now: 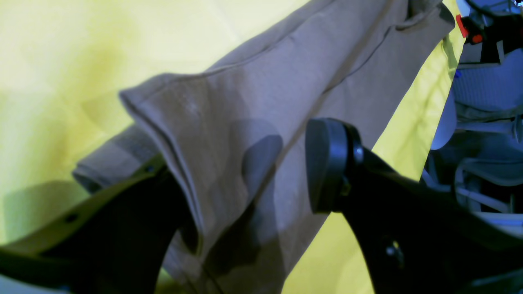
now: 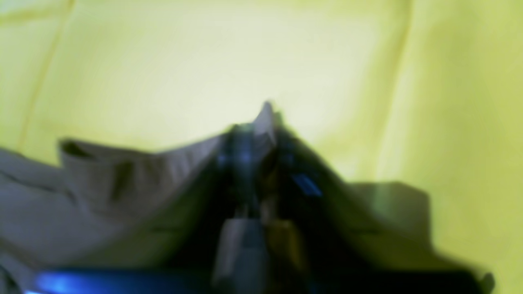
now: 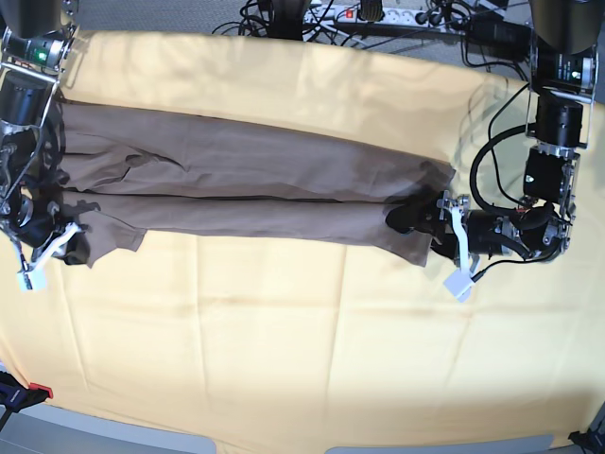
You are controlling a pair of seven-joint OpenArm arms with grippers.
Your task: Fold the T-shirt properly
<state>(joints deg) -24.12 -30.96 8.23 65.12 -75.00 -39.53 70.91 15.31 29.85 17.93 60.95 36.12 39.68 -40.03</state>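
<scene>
T-shirt [image 3: 246,184], taupe, soft, limp and likely light, folded lengthwise across yellow cloth [image 3: 284,331] on the worktop; left gripper [image 1: 249,171] jaws spread astride one end, right gripper [image 2: 261,122] jaws clenched on the other; best taken at corner hems.

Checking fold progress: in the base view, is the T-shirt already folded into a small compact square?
No, the T-shirt lies stretched in a long band across the yellow cloth, spanning from one arm to the other.
</scene>
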